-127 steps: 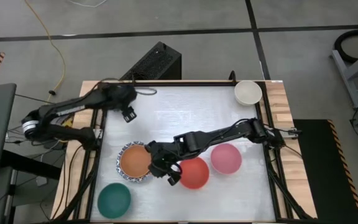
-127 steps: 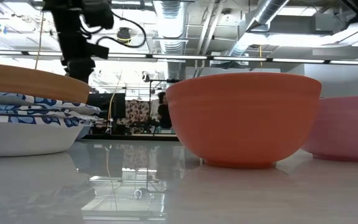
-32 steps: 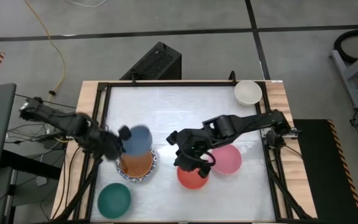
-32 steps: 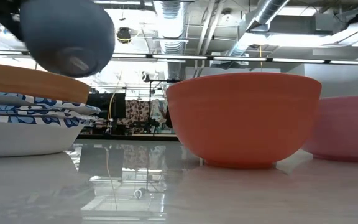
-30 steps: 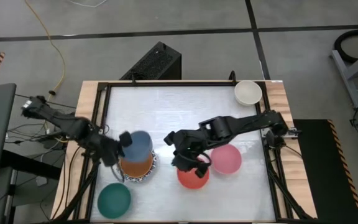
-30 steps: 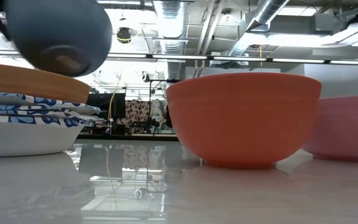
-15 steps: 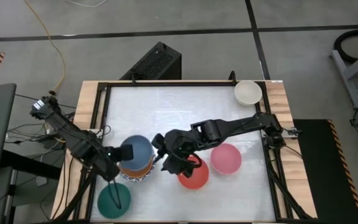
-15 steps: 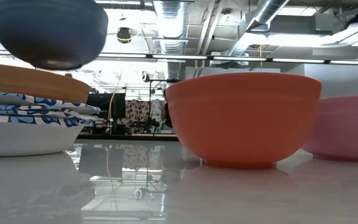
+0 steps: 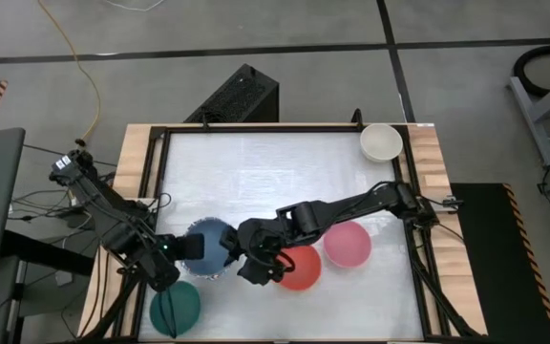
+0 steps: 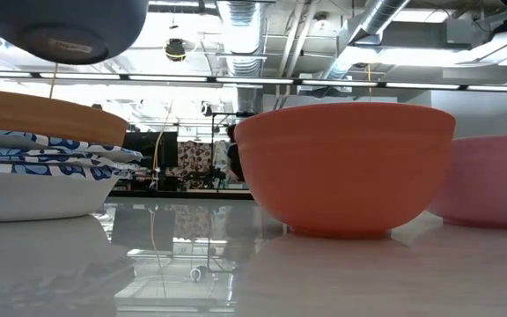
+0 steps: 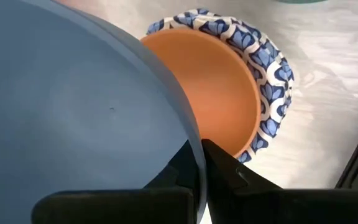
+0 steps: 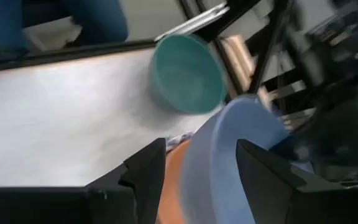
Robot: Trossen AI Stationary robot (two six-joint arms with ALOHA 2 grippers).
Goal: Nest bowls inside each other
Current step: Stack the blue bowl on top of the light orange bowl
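My left gripper [image 9: 183,250] is shut on the plain blue bowl [image 9: 210,245], which hangs over the stack at the near left. In that stack an orange bowl [image 11: 210,81] sits inside white bowls with blue patterned rims [image 11: 271,87]. In the low view the blue bowl [image 10: 69,26] is clear above the orange bowl's rim [image 10: 42,119]. My right gripper [image 9: 248,260] is open just right of the blue bowl, whose rim [image 12: 225,143] shows ahead between its fingers. The red bowl [image 9: 300,268], pink bowl [image 9: 348,243], green bowl [image 9: 176,306] and cream bowl [image 9: 381,141] stand on the table. My left gripper pinches the blue bowl's rim [image 11: 190,149] on the side toward the table's left edge, one finger inside the bowl and one outside. The fingers slant down from the left. The bowl is lifted clear of the stack, mouth up and about level. I cannot tell whether my right gripper touches the bowl.
A black frame [image 9: 285,127] edges the white table top. The red bowl [image 10: 346,167] and pink bowl [image 10: 491,180] stand close together right of the stack. The far half of the table holds only the cream bowl, at its right corner.
My left gripper has carried the blue bowl toward the near edge over the stack and rolled. The bowl, tipped before, now hangs level and a little higher. My right gripper has risen a little and has opened.
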